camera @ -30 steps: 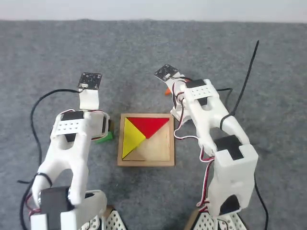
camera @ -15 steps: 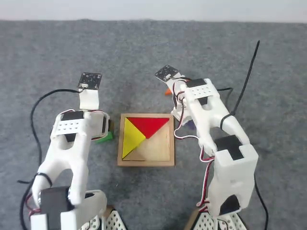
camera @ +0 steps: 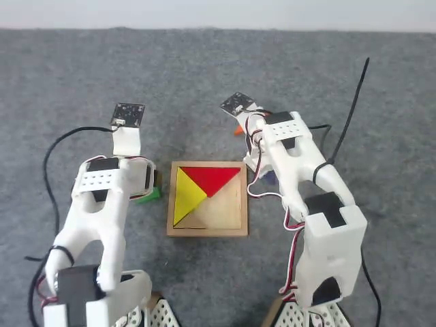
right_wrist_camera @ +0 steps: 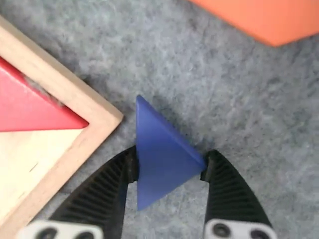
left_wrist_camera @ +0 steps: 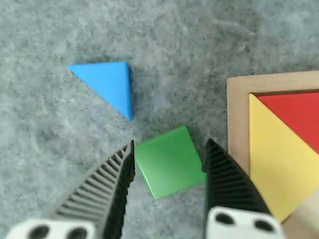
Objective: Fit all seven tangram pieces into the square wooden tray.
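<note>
Right gripper (right_wrist_camera: 168,165) clamps the dark blue triangle (right_wrist_camera: 154,149) at one corner and the opposite side on the bench (right_wrist_camera: 224,89), just off a corner of the wooden tray (right_wrist_camera: 75,94), which lies to its left (red triangle (camera: 212,178) and yellow triangle (camera: 187,194) seated). Left gripper (left_wrist_camera: 169,147), jaws apart, straddles the green square (left_wrist_camera: 167,172) by the tray's left side.

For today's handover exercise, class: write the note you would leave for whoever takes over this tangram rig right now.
Left gripper: open, astride the green square beside the tray.
Right gripper: shut on the dark blue triangle by a tray corner.
Done: red triangle and yellow triangle in tray.
To place: those two, the light blue triangle, the orange piece.
</note>
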`<move>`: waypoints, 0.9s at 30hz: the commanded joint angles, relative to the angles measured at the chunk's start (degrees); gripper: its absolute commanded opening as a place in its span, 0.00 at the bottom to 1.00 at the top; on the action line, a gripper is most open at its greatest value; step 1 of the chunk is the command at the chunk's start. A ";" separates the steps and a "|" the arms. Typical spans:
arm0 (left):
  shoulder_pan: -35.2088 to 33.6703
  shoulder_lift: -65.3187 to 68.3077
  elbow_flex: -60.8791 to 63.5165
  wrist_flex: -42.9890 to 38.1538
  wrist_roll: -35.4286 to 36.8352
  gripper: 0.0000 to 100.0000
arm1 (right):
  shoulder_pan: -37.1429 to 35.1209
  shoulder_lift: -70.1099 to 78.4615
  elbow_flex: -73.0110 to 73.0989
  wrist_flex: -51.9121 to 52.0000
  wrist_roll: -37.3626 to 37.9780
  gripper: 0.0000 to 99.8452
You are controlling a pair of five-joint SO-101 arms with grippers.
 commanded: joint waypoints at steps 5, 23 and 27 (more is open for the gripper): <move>-0.09 -1.32 -1.27 0.00 -0.79 0.21 | 1.01 -7.78 0.53 0.66 0.79 0.13; -0.09 -1.32 -1.27 0.00 -0.79 0.21 | 1.36 -36.97 20.66 -3.91 -0.18 0.13; -0.09 -1.32 -1.27 0.00 -0.79 0.21 | 0.92 -42.86 20.75 0.57 -6.42 0.13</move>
